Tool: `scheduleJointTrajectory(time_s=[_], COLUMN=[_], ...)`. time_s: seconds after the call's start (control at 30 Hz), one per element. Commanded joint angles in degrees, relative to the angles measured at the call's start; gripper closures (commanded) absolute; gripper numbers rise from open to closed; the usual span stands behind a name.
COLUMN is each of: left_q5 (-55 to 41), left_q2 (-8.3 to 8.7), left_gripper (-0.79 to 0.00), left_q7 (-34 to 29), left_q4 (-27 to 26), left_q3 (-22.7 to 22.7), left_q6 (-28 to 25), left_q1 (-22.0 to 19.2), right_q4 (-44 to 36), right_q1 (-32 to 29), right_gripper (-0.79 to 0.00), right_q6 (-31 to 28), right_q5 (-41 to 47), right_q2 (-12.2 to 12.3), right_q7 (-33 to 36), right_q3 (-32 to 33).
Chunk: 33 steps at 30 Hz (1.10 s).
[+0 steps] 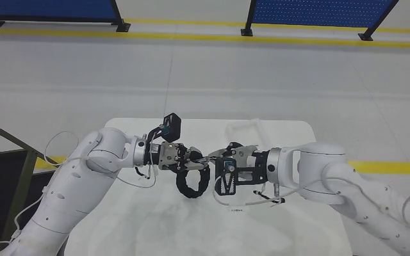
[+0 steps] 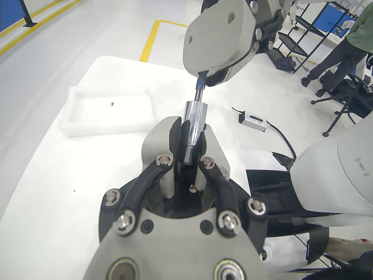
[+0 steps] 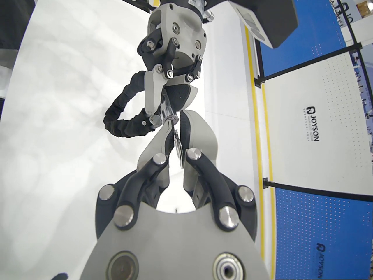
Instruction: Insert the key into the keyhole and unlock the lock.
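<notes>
My left gripper [image 2: 189, 135] is shut on the lock's shiny metal cylinder [image 2: 193, 126], held above the white table. The lock's black fabric-covered cable loop [image 3: 122, 117] hangs below it, also seen as a black ring [image 1: 192, 184] in the top view. My right gripper [image 3: 174, 135] is shut on the flat silver key [image 3: 178, 147]. The key's blade [image 2: 199, 88] points into the end of the cylinder, tip at or just inside the keyhole. In the top view both grippers [image 1: 204, 159] meet nose to nose over the table's middle.
A white foam tray [image 2: 107, 112] lies on the table [image 1: 128, 211] beyond the grippers, holding a tiny dark speck. A small grey power box [image 2: 253, 120] with a cable lies on the floor past the table edge. Blue panels stand behind yellow floor lines.
</notes>
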Motion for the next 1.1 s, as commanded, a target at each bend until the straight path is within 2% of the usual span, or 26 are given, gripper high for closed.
scheduleJointTrajectory(time_s=[0.0,0.23,0.4,0.43,0.47,0.5,0.67,0.8,1.07], left_q5=[0.32,0.66,1.03,0.99,0.96,1.02,1.93,3.58,2.63], left_q2=[0.02,0.12,0.25,0.3,0.34,0.4,0.73,1.02,1.53], left_gripper=[0.0,0.0,0.0,0.0,0.0,0.0,0.0,0.0,0.0], left_q7=[0.4,1.22,1.66,1.67,1.69,1.63,0.94,0.72,-1.66], left_q4=[-0.04,-0.44,-0.5,-0.46,-0.46,-0.39,0.46,1.51,2.87], left_q3=[0.17,0.76,1.08,1.14,1.17,1.2,1.42,1.41,4.04], left_q6=[0.0,0.0,0.0,0.0,0.0,0.0,0.0,0.01,0.0], left_q1=[0.02,-0.17,-0.1,-0.09,-0.09,-0.09,0.21,0.96,4.3], right_q4=[-0.11,-1.6,-2.19,-2.13,-2.16,-2.12,-1.93,-1.55,-0.76], right_q1=[-0.37,-2.22,-3.5,-3.66,-3.8,-3.92,-4.46,-5.33,-6.62], right_gripper=[0.0,0.0,0.0,-0.142,-0.351,-0.785,-0.785,-0.785,-0.785], right_q6=[1.9,9.52,10.34,10.3,10.1,9.8,10.24,11.12,11.64], right_q5=[3.83,11.97,13.45,13.69,13.95,14.14,15.11,19.11,20.08], right_q2=[-0.05,-0.12,-0.2,-0.24,-0.28,-0.33,-0.55,-0.79,-0.95], right_q7=[2.04,6.96,7.93,7.91,7.8,7.78,7.91,6.55,6.74], right_q3=[0.58,2.79,3.6,3.74,3.84,3.92,4.62,5.47,7.2])
